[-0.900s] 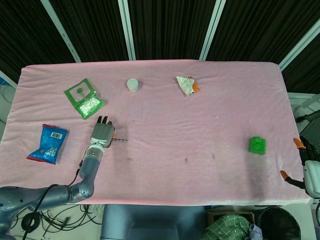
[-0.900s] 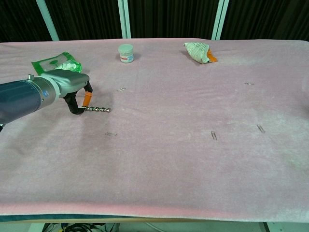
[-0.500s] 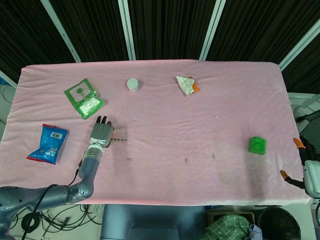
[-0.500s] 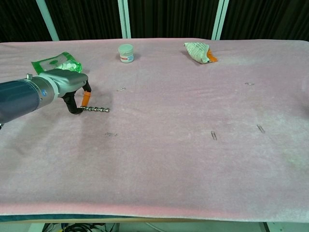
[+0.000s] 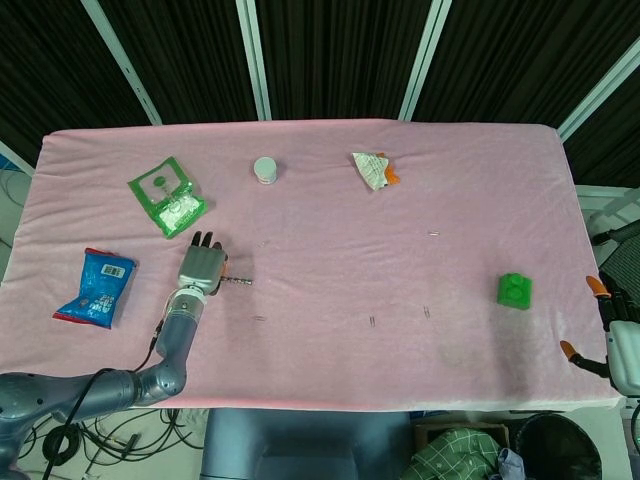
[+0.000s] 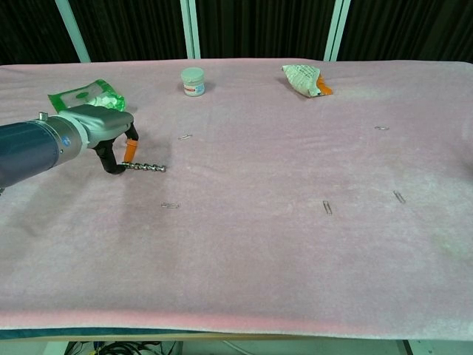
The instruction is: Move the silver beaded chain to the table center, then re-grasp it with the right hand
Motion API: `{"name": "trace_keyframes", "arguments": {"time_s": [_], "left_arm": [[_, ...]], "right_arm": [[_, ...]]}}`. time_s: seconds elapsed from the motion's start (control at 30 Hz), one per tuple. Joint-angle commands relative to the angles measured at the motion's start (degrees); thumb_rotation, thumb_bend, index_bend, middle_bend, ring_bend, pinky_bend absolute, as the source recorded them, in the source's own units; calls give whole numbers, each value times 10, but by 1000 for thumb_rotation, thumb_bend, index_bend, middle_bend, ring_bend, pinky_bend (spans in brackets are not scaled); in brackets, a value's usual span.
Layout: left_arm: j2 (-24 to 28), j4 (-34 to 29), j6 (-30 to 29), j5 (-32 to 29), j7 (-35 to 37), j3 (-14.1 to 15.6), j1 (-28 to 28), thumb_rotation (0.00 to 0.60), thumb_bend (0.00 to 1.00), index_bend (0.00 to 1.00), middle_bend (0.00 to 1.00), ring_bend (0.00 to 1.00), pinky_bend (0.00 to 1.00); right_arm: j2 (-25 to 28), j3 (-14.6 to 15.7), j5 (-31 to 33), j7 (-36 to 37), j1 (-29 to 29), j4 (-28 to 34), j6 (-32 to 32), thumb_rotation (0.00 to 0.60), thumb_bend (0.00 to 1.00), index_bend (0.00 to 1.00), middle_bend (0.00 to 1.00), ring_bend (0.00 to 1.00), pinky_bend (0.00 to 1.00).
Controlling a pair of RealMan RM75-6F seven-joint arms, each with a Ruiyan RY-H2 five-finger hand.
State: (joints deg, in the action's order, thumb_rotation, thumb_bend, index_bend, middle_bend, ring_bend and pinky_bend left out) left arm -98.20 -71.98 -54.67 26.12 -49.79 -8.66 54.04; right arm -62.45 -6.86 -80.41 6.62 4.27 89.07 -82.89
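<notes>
Chain (image 6: 145,167) of silver beads lies stretched on the pink surface (image 6: 259,244), left of centre, one end pinched in the fingers of the left hand (image 6: 103,129). The right hand (image 5: 612,335) sits off the surface's right edge, fingers apart, holding nothing.
</notes>
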Motion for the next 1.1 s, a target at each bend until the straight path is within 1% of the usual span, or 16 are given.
{"name": "trace_keyframes", "arguments": {"time_s": [0.03,0.17,0.53,0.83,1.1], "left_arm": [[-1,1,0,0,1,-1,0,600,384,616,255,0,0],[-1,1,0,0,1,-1,1,600,404,620,255,0,0],[6,-10,-12,14,-2,-1,2,600,405,629,254,0,0],[24,-39,-48,56,-21,8,6,600,405,630,253,0,0],[41,-67,-91,111,-55,26,9,600,405,631,252,0,0]], "right_arm": [[0,0,0,0,0,0,0,600,136,0,0,81,224],[1,0,0,1,0,0,0,600,136,0,0,81,224],[2,0,-1,3,-1,1,-1,600,136,0,0,82,224],[1,0,-1,2,0,1,-1,600,136,0,0,81,224],[1,1,-2,2,0,1,-1,600,136,0,0,82,224]]}}
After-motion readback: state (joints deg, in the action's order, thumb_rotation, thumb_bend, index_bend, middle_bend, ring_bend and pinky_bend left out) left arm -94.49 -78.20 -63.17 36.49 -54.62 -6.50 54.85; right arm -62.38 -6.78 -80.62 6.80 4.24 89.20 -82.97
